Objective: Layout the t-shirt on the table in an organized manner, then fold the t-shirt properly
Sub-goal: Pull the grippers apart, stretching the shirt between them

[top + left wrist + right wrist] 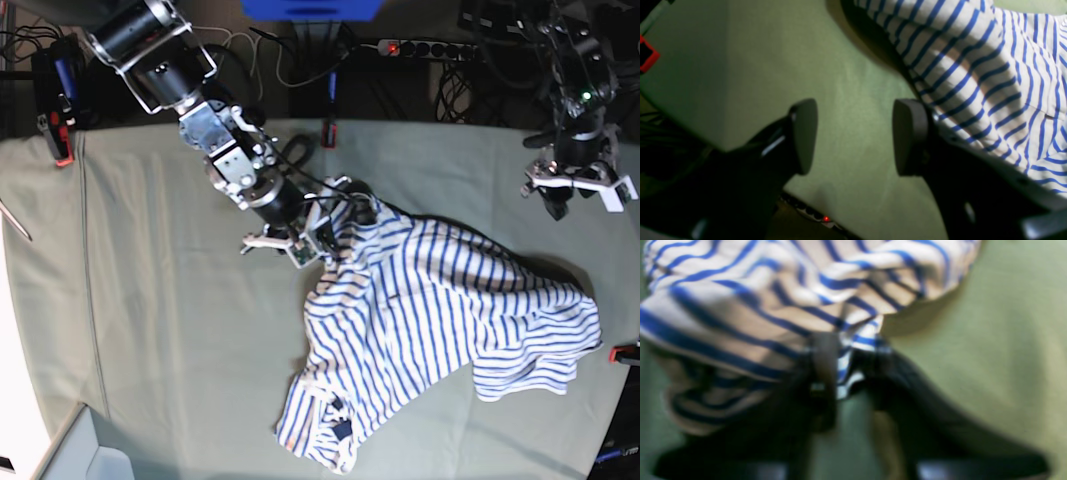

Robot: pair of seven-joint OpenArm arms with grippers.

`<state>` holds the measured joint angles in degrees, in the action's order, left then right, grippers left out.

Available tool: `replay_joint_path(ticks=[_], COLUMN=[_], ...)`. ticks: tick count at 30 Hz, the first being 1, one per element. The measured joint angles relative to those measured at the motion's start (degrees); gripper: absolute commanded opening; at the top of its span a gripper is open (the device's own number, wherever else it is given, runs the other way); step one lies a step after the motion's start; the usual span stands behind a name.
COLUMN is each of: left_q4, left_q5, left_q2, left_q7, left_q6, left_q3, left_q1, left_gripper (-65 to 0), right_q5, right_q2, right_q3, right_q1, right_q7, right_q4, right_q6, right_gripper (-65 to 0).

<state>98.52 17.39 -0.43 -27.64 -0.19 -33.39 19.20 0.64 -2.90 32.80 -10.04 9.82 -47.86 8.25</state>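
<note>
The t-shirt (430, 320), white with thin blue stripes, lies crumpled on the pale green table (170, 300), right of centre, and a small dark tag (340, 428) shows near its front end. My right gripper (318, 236) is at the shirt's back-left corner. In the right wrist view that gripper (843, 366) is closing on a bunched fold of the t-shirt (773, 300). My left gripper (582, 200) hovers at the table's back right, apart from the shirt. Seen from the left wrist, it (857, 136) is open over bare table, with the t-shirt (990, 83) beside one finger.
A power strip (400, 47) and cables lie behind the table's back edge. Red clamps (62, 150) (327, 135) grip the table cloth at the back, and another (625, 352) at the right edge. A white box corner (80, 450) sits at the front left.
</note>
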Motion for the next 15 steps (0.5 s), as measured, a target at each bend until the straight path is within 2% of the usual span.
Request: replay_joint_path(ticks=[5, 9, 15], left_q4=[-0.1, 0.2, 2.9], left_q5=[0.1, 0.1, 0.3], left_q2=[0.0, 0.0, 0.1], left_q7=[0.0, 0.0, 0.1], left_q6=[0.0, 0.0, 0.0], left_q3=[0.0, -0.2, -0.1], left_q1=[0.0, 0.0, 0.1], left_gripper=[-29.8, -29.9, -29.9], right_q5=[-0.4, -0.7, -0.6], right_q2=[-0.5, -1.9, -1.5], right_q3=[-1.6, -12.8, -29.2], right_q1=[0.9, 6.3, 11.1], right_q7=[-2.8, -3.6, -2.7], right_q4=[-3.3, -13.2, -25.7], right_q6=[0.1, 0.1, 0.1], right_gripper=[-65.0, -65.0, -65.0])
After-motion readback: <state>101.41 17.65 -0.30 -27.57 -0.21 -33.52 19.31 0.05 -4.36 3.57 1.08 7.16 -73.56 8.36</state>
